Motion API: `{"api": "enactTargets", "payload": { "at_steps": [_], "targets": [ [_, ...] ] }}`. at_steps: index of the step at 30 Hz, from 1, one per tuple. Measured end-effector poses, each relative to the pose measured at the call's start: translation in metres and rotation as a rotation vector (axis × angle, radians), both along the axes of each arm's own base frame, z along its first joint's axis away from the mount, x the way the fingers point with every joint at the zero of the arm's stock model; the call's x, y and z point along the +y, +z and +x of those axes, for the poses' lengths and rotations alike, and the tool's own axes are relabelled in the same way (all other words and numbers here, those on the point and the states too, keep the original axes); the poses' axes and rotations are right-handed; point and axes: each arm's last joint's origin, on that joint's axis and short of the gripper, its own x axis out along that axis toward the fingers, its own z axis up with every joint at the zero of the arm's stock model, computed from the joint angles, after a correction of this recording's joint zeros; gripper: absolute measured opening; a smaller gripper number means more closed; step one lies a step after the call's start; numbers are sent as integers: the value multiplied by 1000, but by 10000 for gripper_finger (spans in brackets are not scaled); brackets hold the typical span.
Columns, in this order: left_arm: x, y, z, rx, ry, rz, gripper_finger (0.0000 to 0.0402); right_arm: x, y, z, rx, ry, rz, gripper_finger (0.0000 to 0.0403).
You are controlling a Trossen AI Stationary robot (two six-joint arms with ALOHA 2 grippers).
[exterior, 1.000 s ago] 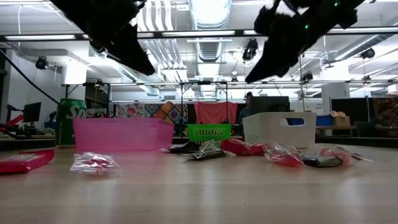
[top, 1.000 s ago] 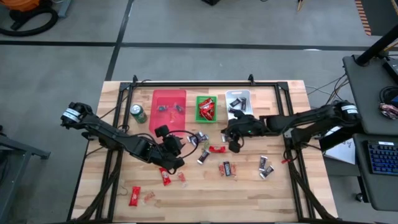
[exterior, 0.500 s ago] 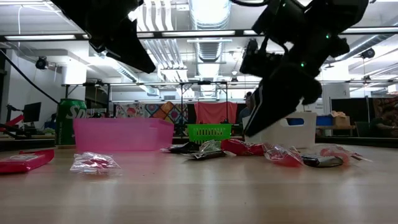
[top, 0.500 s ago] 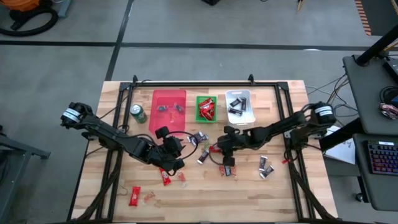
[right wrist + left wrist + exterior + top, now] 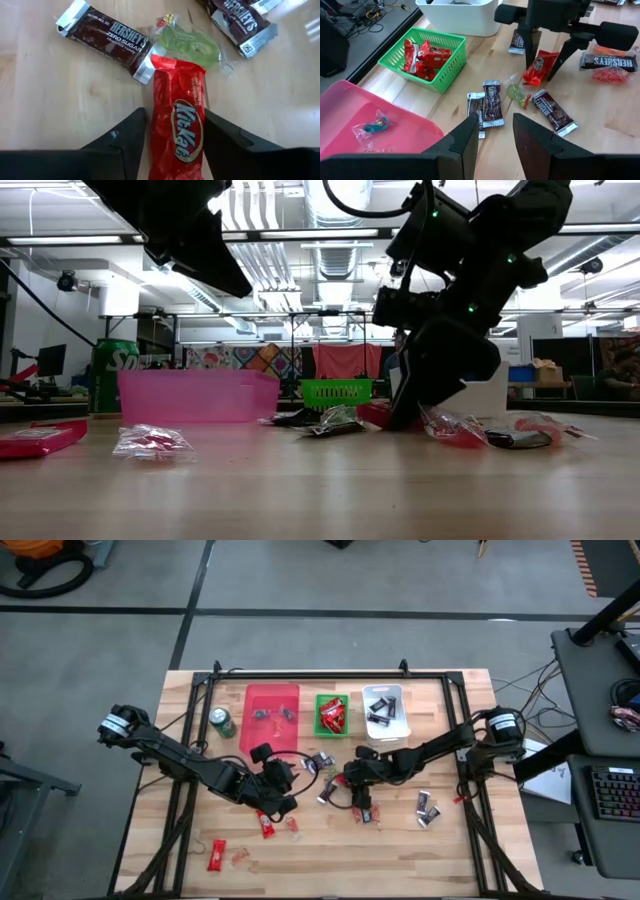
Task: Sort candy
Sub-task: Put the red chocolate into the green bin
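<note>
Candy lies scattered on the desk (image 5: pixel 450 850), where the right hand (image 5: pixel 174 131) straddles a red Kit Kat (image 5: pixel 181 120), fingers parted, not clamping; left hand (image 5: pixel 495 131) hovers half-open, empty.

- "Kit Kat" runs in white script inside a white oval on a red wrapper (image 5: pixel 180 120), lying lengthwise on the wooden table (image 5: pixel 60 100).
- "HERSHEY'S ZERO SUGAR" reads in silver capitals on a dark brown bar (image 5: pixel 107 40), its end touching the top of the Kit Kat wrapper.
- "HERSHEY'S" shows on another dark bar (image 5: pixel 608 61), just beyond the Kit Kat wrapper in the left wrist view.
- Part of a white "Sprite" logo shows on the green can (image 5: pixel 113 375), well apart from the Kit Kat wrapper.
</note>
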Motion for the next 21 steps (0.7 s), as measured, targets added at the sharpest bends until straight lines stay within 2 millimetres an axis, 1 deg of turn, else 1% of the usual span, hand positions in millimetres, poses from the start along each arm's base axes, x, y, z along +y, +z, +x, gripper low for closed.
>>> {"api": "enactTargets", "payload": {
  "at_steps": [4,9,11,13,16,18,21],
  "targets": [
    [0,0,0,-1,0,0,106,0,7,-1,-14,-2,0,124],
    [0,0,0,-2,0,-1,106,-1,20,-4,-49,19,-8,46],
    [0,0,0,-5,3,3,106,-1,30,-5,-78,38,-18,22],
    [0,1,0,-18,21,26,106,-5,44,-6,-124,47,-39,19],
    [0,2,0,-30,40,53,106,-20,70,-4,-193,7,-122,20],
    [1,3,0,-35,47,62,106,-34,87,-1,-226,-27,-185,20],
    [1,3,0,-43,58,70,106,-60,110,8,-282,-80,-234,20]
  ]
}}
